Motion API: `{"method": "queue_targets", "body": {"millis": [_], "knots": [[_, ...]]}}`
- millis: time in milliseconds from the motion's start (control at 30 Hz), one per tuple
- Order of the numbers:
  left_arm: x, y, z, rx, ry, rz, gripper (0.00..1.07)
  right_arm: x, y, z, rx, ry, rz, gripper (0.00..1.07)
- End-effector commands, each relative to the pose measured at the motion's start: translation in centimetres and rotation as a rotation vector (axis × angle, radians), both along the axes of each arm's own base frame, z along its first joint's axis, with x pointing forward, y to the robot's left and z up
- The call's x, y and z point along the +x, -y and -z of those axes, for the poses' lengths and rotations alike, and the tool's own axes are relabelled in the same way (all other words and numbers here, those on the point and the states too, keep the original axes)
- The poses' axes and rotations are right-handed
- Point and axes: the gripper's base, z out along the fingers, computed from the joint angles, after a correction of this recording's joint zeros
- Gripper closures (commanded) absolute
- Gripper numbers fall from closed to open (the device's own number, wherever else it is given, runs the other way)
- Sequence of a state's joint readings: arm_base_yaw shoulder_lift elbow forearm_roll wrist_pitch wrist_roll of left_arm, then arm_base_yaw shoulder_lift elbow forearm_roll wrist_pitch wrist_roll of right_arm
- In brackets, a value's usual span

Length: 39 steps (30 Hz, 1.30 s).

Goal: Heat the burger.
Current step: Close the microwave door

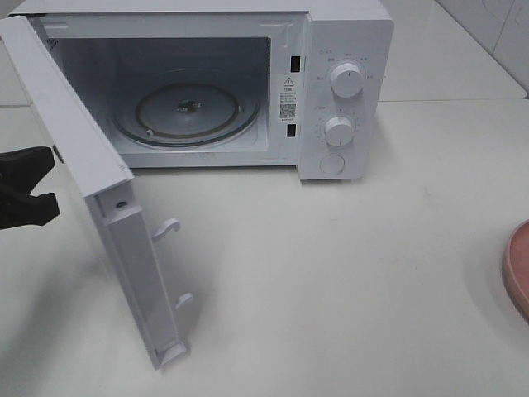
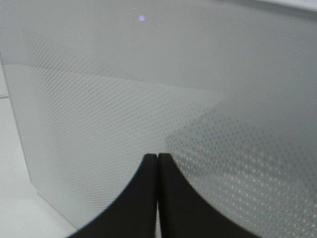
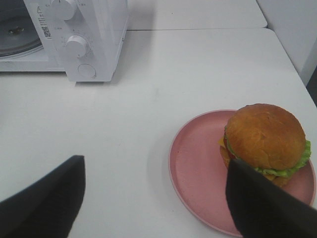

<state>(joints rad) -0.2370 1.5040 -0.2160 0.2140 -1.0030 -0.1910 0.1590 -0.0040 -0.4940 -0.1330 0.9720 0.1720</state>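
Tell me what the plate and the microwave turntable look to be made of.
Plate: matte pink, probably plastic or melamine; even colour, soft dull sheen, thin raised rim. Turntable: clear glass by the look; see-through, glossy, with moulded concentric rings.

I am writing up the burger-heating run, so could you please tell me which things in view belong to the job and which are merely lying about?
Belongs to the job:
- burger on the pink plate
- microwave, door open, glass turntable bare
- right gripper, open near the plate
- left gripper, shut by the door

Lying about:
- nothing else visible on the white table
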Motion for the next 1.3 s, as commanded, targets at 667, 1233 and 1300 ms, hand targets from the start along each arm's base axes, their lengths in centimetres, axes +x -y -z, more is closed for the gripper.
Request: {"method": "queue_targets", "body": {"millis": [667, 1233, 1300], "knots": [[4.0, 6.3, -3.3, -0.034, 0.029, -0.038, 1.07, -0.3, 0.0, 0.1, -0.005, 0.029, -0.001, 0.32], [6.5, 9.8, -1.5, -0.035, -0.023, -0.012, 1.07, -0.3, 0.0, 0.1, -0.005, 0.029, -0.001, 0.32], [6.8, 10.2, -1.3, -0.041, -0.027, -0.014, 1.07, -0.3, 0.0, 0.1, -0.005, 0.029, -0.001, 0.32]]}}
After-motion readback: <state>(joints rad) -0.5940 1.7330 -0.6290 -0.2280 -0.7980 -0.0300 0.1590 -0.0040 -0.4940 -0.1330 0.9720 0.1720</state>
